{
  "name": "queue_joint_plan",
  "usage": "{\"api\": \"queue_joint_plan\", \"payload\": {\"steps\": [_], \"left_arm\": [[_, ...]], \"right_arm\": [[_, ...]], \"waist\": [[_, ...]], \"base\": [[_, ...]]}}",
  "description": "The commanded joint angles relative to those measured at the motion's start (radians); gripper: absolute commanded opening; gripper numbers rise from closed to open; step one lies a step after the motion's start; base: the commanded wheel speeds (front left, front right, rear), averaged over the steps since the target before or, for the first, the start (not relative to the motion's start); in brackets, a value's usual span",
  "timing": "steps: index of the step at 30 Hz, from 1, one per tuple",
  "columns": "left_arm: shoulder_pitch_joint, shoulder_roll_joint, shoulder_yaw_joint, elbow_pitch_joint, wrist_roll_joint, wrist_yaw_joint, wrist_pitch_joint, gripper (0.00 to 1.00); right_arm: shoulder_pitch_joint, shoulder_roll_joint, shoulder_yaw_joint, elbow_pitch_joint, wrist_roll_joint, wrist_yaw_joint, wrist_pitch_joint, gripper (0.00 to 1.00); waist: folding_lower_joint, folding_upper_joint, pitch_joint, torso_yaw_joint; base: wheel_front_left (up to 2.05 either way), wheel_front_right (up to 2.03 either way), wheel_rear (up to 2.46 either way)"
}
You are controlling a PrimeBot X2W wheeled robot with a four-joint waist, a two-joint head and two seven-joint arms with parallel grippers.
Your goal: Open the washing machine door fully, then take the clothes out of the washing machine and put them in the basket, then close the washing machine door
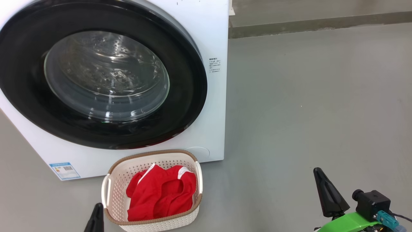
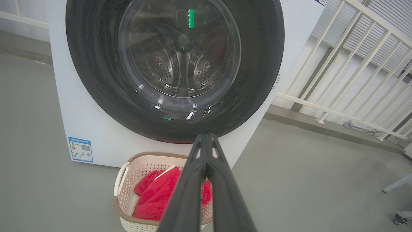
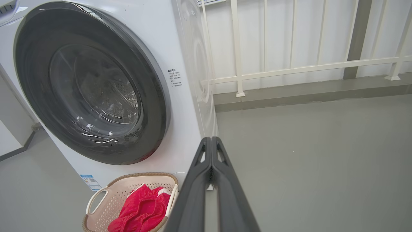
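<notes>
Grey floor (image 1: pixel 305 112) ran back to a white railing (image 3: pixel 289 69). At left I saw the machine (image 1: pixel 212 38), its door (image 1: pixel 103 77) lying flush against the front, apparently shut. The drum behind the glass looked empty of fabric. I judged the door stiff, heavy and glossy, hence slippery, and best taken at its rim edge; no handle could be made out. Left gripper (image 2: pixel 206 138): fingers pressed together, grasping nothing, near the left side of the basket (image 1: pixel 151 152). The basket stood on the floor just before the machine and held the clothes (image 1: pixel 161 196), a red heap with white trim. I judged them soft, light and limp, best pinched at a raised fold. Right gripper (image 3: pixel 211 140): clenched, empty, well to the right.
</notes>
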Motion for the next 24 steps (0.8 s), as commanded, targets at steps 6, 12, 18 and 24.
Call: {"api": "queue_joint_plan", "payload": {"steps": [6,12,18,24], "left_arm": [[-0.04,0.01,0.01,-0.015,-0.085,-0.001,0.023,0.0],[-0.051,0.01,0.013,-0.01,-0.146,-0.001,0.04,0.0],[-0.061,0.009,0.016,-0.004,-0.208,-0.002,0.057,0.0],[-0.073,0.009,0.019,0.002,-0.279,-0.002,0.077,0.0]], "right_arm": [[-0.045,-0.014,-0.007,-0.022,0.094,0.0,0.019,0.0],[-0.05,-0.016,-0.011,-0.021,0.164,0.0,0.035,0.0],[-0.056,-0.018,-0.015,-0.019,0.234,0.0,0.051,0.0],[-0.062,-0.02,-0.02,-0.017,0.315,0.0,0.07,0.0]], "waist": [[-0.0002,-0.0001,0.005,0.003],[-0.0002,-0.0001,0.008,0.006],[-0.0002,-0.0001,0.011,0.009],[-0.0002,-0.0001,0.015,0.013]], "base": [[0.0,0.0,0.0],[0.0,0.0,0.0],[0.0,0.0,0.0],[0.0,0.0,0.0]]}}
